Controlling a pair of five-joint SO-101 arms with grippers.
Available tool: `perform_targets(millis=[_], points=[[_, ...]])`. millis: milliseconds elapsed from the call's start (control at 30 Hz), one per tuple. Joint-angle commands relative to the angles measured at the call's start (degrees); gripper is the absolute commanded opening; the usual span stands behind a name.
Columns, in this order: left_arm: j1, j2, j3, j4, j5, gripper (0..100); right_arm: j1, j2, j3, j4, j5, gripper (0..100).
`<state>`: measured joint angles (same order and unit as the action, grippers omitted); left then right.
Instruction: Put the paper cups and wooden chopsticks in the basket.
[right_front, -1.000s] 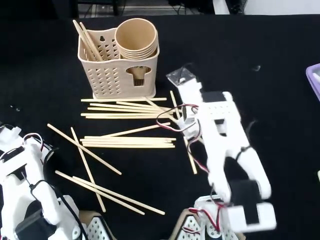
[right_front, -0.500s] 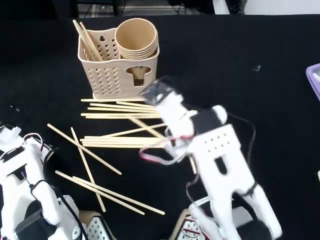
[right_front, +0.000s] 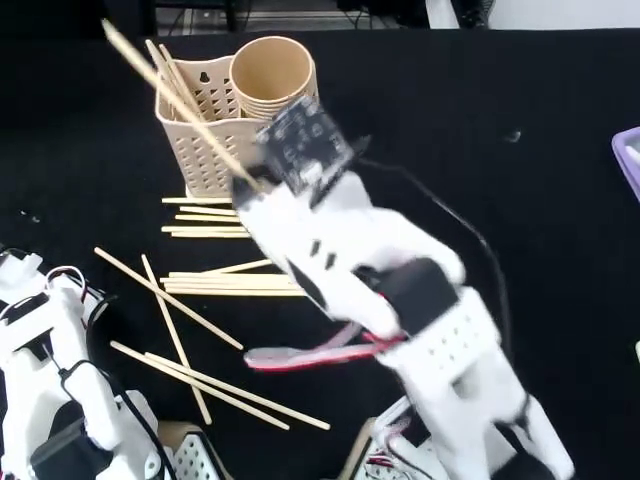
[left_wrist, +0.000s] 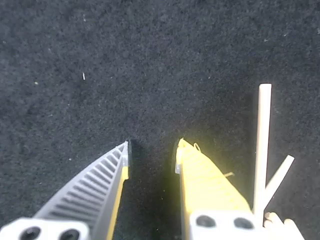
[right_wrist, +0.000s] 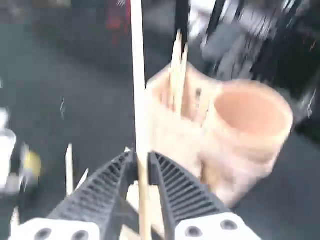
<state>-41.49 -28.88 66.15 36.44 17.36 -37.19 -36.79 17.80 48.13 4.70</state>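
**Chopstick in the air, basket next**

Right jaws are pinched on one wooden chopstick (right_front: 130, 48), which we see from the right wrist running straight up between them (right_wrist: 136, 75). From above it slants across the basket (right_front: 205, 160), and most of its length stands out past the jaws. The paper cups (right_front: 272, 72) already sit stacked in one compartment, and a few chopsticks (right_front: 160, 60) stand in the other.

We judge the step to be dropping this one in beside those. To do it well, we would tip it nearer upright and bring its lower end over the chopstick compartment, clear of the rim and the standing ones. We would sink it before parting the jaws, moving slowly because the long free end will swing.

Left jaws hang narrowly parted and empty over the table (right_front: 560, 200). Many loose chopsticks (right_front: 230, 283) lie there.

A second ago the right arm (right_front: 330, 240) was low over that pile. It has since risen and swung toward the basket. The left arm (right_front: 45, 370) has not stirred.
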Motion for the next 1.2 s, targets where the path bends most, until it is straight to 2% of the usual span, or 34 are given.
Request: perform_targets(millis=[0,133,267,467,633,1167], points=[[-0.3,-1.7,-0.2,-0.9,0.5,16,-0.8,5.5,-0.9,-23.9,-4.0,1.1],[-0.3,-1.7,-0.2,-0.9,0.5,16,-0.1,15.1,-1.3,-42.5,-7.0,1.1],[-0.3,-1.7,-0.2,-0.9,0.5,16,1.1,24.1,-3.2,-50.4,-7.0,1.1],[-0.3,-1.7,-0.2,-0.9,0.5,16,2.4,36.1,-12.2,-50.8,-12.6,1.1],[-0.3,-1.7,-0.2,-0.9,0.5,16,2.6,42.5,-16.6,-50.7,-13.3,1.1],[-0.3,-1.7,-0.2,-0.9,0.4,16,3.2,43.6,-9.0,-51.2,-13.2,1.1]])
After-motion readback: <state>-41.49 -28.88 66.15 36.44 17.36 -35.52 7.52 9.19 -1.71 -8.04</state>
